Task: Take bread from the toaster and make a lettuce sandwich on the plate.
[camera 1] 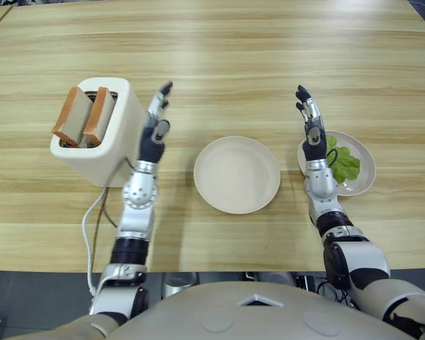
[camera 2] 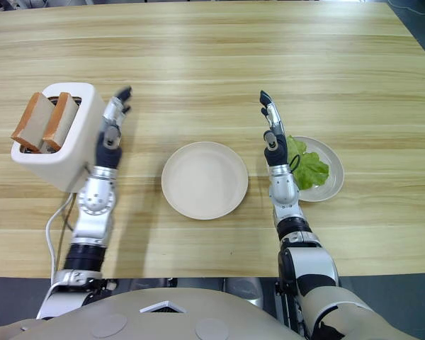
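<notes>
Wooden bench point(camera 1: 269, 49) with a white toaster point(camera 1: 106, 145) at left, two bread slices point(camera 1: 85, 117) standing upright in its slots, a round plate point(camera 1: 236, 176) at centre, and lettuce point(camera 1: 344, 163) lying in a small dish point(camera 1: 366, 170) at right. The left robot hand point(camera 1: 156, 127) is raised just beside the toaster's right wall, fingers extended and released, grasping nothing. The right robot hand point(camera 1: 311, 124), likewise released, stands between plate and dish, at the dish's left rim.
</notes>
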Available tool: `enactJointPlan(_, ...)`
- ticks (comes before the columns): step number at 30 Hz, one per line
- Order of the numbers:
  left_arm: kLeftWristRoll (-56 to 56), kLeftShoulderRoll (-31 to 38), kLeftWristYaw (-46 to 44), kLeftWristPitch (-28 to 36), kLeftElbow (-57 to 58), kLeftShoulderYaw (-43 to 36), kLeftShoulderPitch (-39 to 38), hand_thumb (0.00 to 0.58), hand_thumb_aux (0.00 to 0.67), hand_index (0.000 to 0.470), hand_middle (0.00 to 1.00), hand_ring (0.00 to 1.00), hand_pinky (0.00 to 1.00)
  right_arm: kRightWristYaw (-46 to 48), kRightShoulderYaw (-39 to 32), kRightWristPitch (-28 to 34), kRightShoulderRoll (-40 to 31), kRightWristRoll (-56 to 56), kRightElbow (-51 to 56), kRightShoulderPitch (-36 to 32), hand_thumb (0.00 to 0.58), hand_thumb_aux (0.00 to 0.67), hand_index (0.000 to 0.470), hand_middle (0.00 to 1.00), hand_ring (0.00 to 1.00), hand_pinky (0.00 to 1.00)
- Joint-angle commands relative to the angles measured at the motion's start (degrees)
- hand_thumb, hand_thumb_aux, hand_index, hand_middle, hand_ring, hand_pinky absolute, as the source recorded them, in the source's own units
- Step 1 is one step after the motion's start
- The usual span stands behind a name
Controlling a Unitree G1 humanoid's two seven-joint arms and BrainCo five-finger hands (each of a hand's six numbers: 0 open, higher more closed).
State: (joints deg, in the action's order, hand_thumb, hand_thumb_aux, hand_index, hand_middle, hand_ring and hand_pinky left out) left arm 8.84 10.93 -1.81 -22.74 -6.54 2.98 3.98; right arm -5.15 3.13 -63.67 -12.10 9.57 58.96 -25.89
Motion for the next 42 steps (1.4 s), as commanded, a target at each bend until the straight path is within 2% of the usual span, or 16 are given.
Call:
enactJointPlan(1,-3.8,5.2,-4.4,14.7,-18.3,6.7,-4.5,0.0,0.0,0.0,0.0,0.0,0.0,0.1,-0.3,0.0,0.3,-0.1,0.6,0.0,0.0,0.0,0.0,0.0,0.0,0.0)
enactJointPlan(5,-0.2,14.3,-4.7,22.3,-22.5,19.9,-6.7,0.0,0.0,0.0,0.0,0.0,0.0,-0.1,-0.4,0.0,0.7,0.1,0.4,0.1,0.0,0.0,0.0,0.0,0.0,0.0)
enactJointPlan(8,11.0,22.1,-2.3,25.1,-15.3,23.2,-8.4,0.0,0.0,0.0,0.0,0.0,0.0,-0.7,-0.5,0.0,0.8,0.7,0.3,0.2,0.0,0.0,0.0,0.0,0.0,0.0)
enactJointPlan(11,19.2,27.3,1.4,26.6,-4.4,21.6,-9.7,0.0,0.0,0.0,0.0,0.0,0.0,-0.8,-0.7,0.1,1.1,1.0,0.6,-0.2,0.0,0.0,0.0,0.0,0.0,0.0)
enactJointPlan(17,23.9,29.9,3.8,27.3,8.5,16.2,-8.0,0.0,0.0,0.0,0.0,0.0,0.0,-1.0,-0.7,0.1,0.9,1.1,1.1,-0.6,0.0,0.0,0.0,0.0,0.0,0.0)
enactJointPlan(24,27.2,31.8,4.8,29.7,12.5,12.9,-6.4,0.0,0.0,0.0,0.0,0.0,0.0,-1.2,-0.6,-0.1,0.6,1.2,1.2,-0.4,0.0,0.0,0.0,0.0,0.0,0.0)
enactJointPlan(29,27.8,32.5,5.0,30.7,11.2,12.3,-6.7,0.0,0.0,0.0,0.0,0.0,0.0,-1.3,-0.6,0.1,0.5,1.2,1.2,-0.4,0.0,0.0,0.0,0.0,0.0,0.0)
enactJointPlan(30,28.0,32.5,5.0,30.9,10.8,12.3,-6.9,0.255,0.168,0.115,0.0,0.0,0.0,-1.2,-0.6,0.1,0.5,1.3,1.2,-0.5,0.0,0.0,0.0,0.0,0.0,0.0)
enactJointPlan(31,28.4,32.6,5.1,31.2,10.4,12.2,-7.2,0.255,0.168,0.115,0.0,0.0,0.0,-1.2,-0.6,0.1,0.6,1.3,1.3,-0.5,0.0,0.0,0.0,0.0,0.0,0.0)
enactJointPlan(32,28.7,32.6,5.1,31.4,9.7,12.1,-7.5,0.503,0.426,0.292,0.0,0.0,0.0,-1.2,-0.7,0.2,0.6,1.3,1.3,-0.6,0.0,0.0,0.0,0.0,0.0,0.0)
enactJointPlan(33,28.9,32.5,5.0,31.7,9.0,12.1,-7.9,0.58,0.67,0.46,0.0,0.0,0.0,-1.2,-0.7,0.2,0.7,1.3,1.4,-0.7,0.0,0.0,0.0,0.0,0.0,0.0)
enactJointPlan(42,28.2,30.8,4.6,30.9,6.3,11.2,-8.8,0.58,0.67,0.46,0.0,0.0,0.0,-1.1,-1.1,0.4,1.0,1.4,2.0,-1.3,0.0,0.0,0.0,0.0,0.0,0.0)
